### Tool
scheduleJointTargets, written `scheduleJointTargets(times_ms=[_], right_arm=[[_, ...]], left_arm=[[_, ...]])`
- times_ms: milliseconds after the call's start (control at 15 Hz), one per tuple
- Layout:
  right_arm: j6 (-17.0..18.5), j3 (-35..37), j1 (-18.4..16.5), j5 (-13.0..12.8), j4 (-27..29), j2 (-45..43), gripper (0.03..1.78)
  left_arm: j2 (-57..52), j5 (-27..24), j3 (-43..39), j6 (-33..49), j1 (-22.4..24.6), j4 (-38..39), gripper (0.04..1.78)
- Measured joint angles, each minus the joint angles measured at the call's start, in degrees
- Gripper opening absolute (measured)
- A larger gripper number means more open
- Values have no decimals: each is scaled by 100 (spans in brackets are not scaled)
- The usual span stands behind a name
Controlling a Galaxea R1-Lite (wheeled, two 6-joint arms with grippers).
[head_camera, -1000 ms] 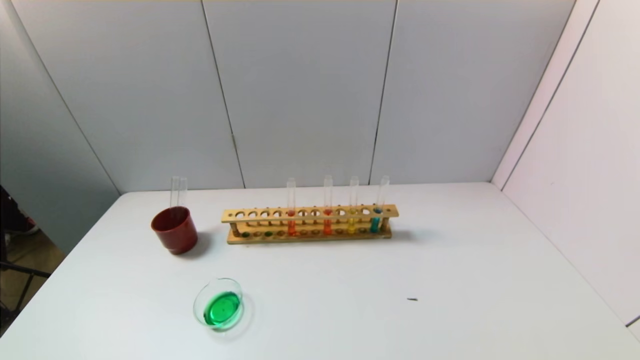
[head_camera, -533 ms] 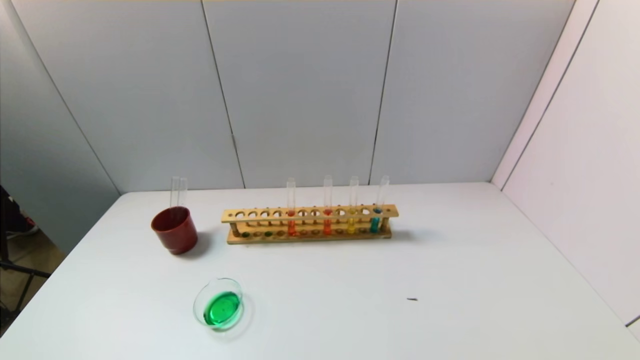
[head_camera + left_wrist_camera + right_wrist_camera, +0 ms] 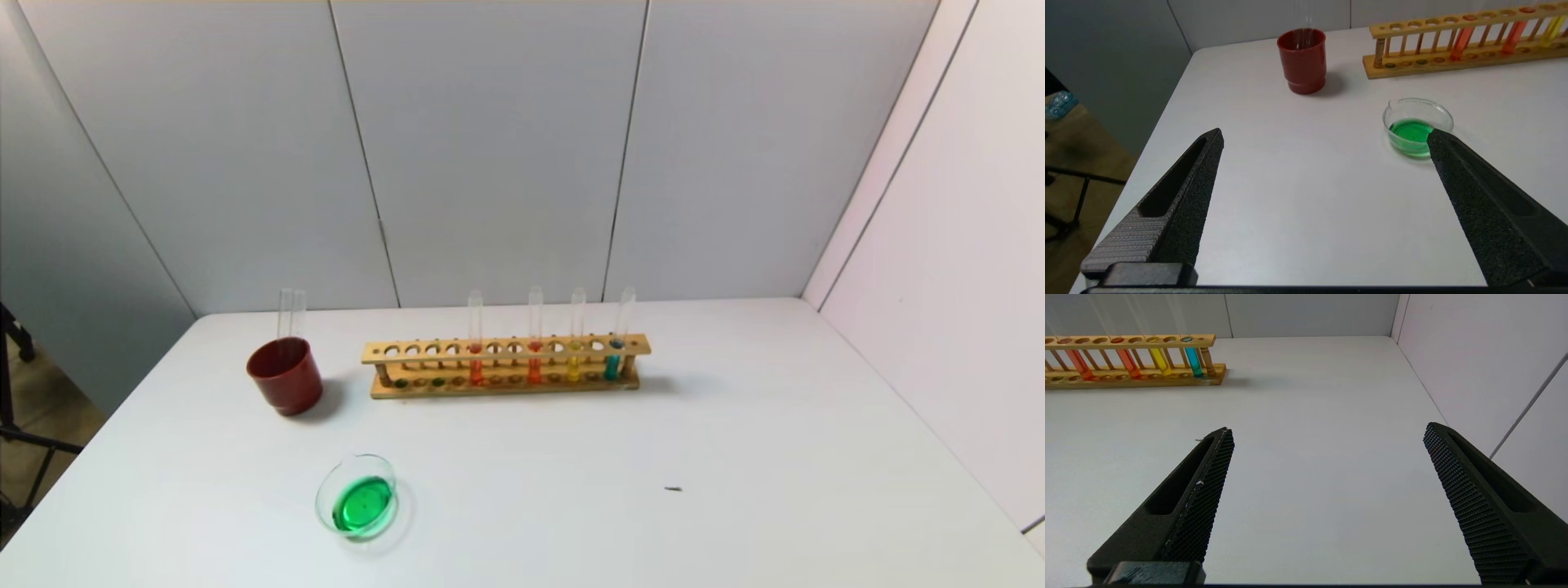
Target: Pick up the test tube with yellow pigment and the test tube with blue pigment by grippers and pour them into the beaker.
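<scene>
Both grippers — left gripper [image 3: 1325, 134], right gripper [image 3: 1327, 430] — gape empty; we risk mistaking teal tube [image 3: 612, 363] for blue — beaker [image 3: 357, 498] already green.

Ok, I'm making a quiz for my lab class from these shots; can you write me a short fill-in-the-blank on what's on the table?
1. The liquid in the beaker is ____.
2. The four filled tubes stand in a ____ rack.
3. Two empty tubes stand in the dark red ____.
4. The left gripper and right gripper both hold ____.

Missing words: green; wooden; cup; nothing
</scene>
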State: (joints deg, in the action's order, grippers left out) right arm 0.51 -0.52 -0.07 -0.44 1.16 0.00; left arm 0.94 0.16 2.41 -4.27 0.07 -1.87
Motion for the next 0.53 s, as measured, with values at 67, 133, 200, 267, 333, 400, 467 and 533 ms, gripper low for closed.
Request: scheduleJointTargets(times_ms=[67,133,200,267,333,400,467,533], right_arm=[[1,0,0,0,0,0,170],[1,0,-2,0,-1,0,170],[1,0,0,0,0,0,170],[1,0,0,0,0,0,170],[0,0,0,0,0,0,170],[0,0,-2,0,-1,0,170],[1,0,-2,0,-1,0,170],[1,0,-2,0,0,0,170]], left_arm=[[-41,-62,-123,52,0,85,175],[-69,-67,-179,111,0,116,175],[-83,-71,-211,151,0,146,175],[-91,-65,-223,251,0,165,175],[-94,-46,-232,380,0,168,175],[-94,-37,-236,424,0,168,175],[-96,-34,-236,434,0,171,175],[-96,-37,-239,434,0,173,175]])
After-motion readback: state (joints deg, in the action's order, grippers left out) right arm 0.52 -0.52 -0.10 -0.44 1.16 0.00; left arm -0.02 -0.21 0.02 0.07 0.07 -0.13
